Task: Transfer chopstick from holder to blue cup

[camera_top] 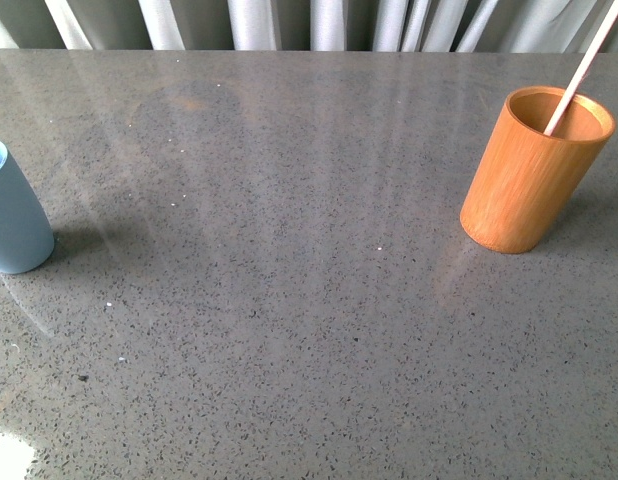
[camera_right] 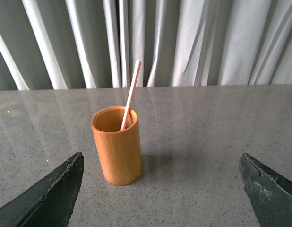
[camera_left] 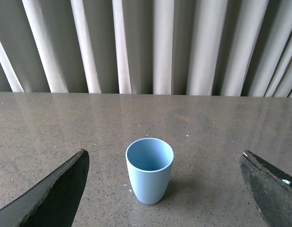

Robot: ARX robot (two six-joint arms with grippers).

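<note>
From front only: blue cup (camera_top: 14, 215) left, holder (camera_top: 524, 185) with chopstick (camera_top: 586, 65) right. From wrists only: left gripper (camera_left: 163, 152), right gripper (camera_right: 161, 154), gaping wide, empty.

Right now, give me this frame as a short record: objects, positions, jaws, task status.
chopstick: standing in the holder, leaning against its rim, top end past the front view's edge
holder: upright, on the right side of the table
blue cup: upright, empty, far left, partly cut off in the front view
left jaws: open, nothing between them, facing the blue cup
right jaws: open, nothing between them, facing the holder
task status: not started; chopstick not yet lifted
</note>
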